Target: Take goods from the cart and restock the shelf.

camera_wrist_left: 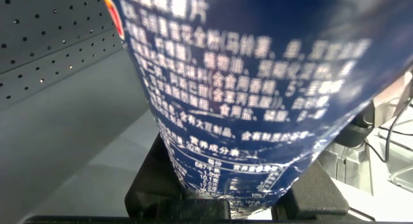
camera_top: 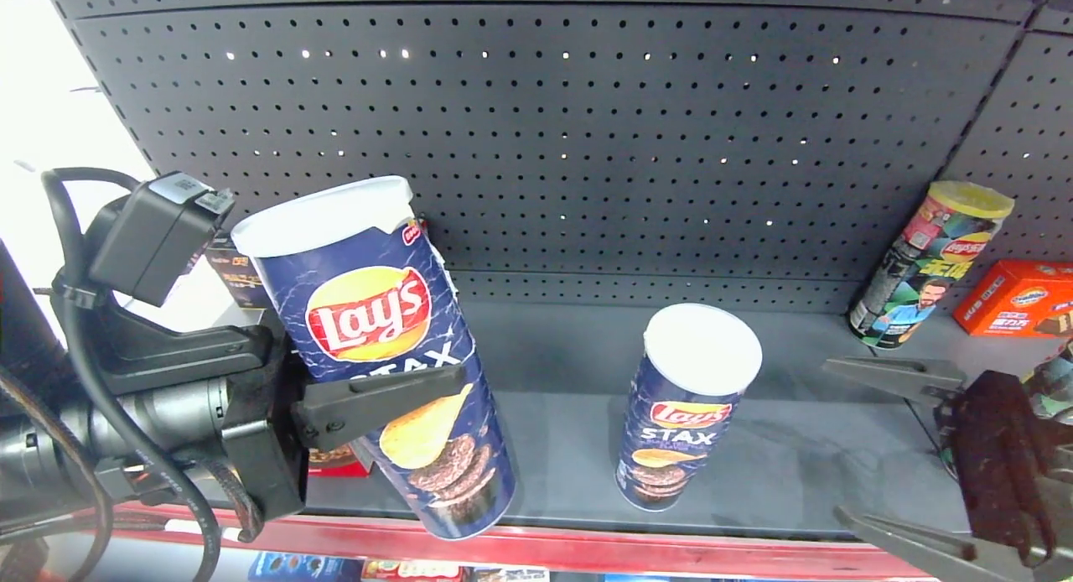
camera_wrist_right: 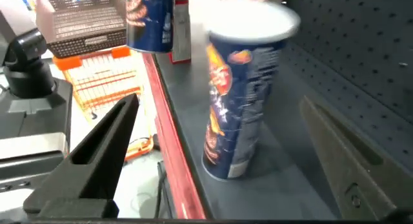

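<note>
Left gripper (camera_top: 423,385) grips the held can (camera_top: 369,314) around its middle. One finger lies across the front and the other is hidden behind it. You have this can at the left front of the shelf (camera_top: 570,431).

It is not straight up. Its white lid leans to the left, and its bottom swings out to the right, down by the red lip (camera_top: 587,548) at the shelf's front edge. You cannot tell if the bottom touches the shelf or hangs just above it.

The bare spot you want lies farther in, toward the back wall (camera_top: 587,146). The standing can (camera_top: 683,414) is upright to the right of your can, with bare shelf between the two.

So the next move likely needs two things. Tip the held can until its long side points straight up, and push it in, away from the lip. If it goes down tilted, it could fall over or roll off the front.

Your left arm lies low at the left, wrist level, fingers pointing right. Your right gripper (camera_top: 834,439) is wide open with nothing in it. It sits at the right front of the shelf, fingers pointing at the standing can. The left arm is the one to use, since it has the can.
</note>
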